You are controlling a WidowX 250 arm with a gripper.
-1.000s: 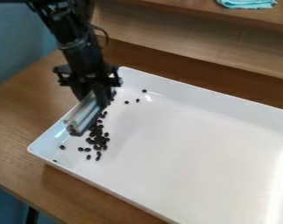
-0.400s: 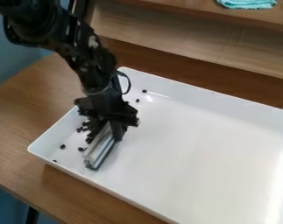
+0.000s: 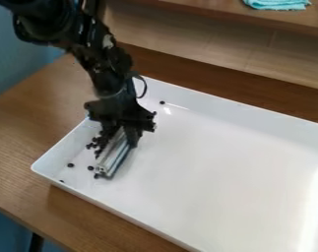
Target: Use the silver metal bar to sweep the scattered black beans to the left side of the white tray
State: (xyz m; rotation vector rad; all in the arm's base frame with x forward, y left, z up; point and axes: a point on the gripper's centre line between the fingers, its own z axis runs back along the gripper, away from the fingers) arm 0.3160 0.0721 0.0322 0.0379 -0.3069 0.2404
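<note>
Gripper [image 3: 120, 136] clamps a silvery bar [image 3: 113, 157] at the tray [image 3: 213, 172]'s nine o'clock, dark pellets [image 3: 95, 140] at the bar's ten o'clock; sweeping step appears in hand, and the next stroke calls for level edge contact.

The tray [image 3: 207, 167] is set on the table [image 3: 23, 123], with beans [image 3: 89, 146] scattered in its left end and the bar [image 3: 113, 158] positioned just right of their main cluster. Behind, at far right, a cloth [image 3: 279, 5] is placed on a shelf [image 3: 207, 9].
</note>
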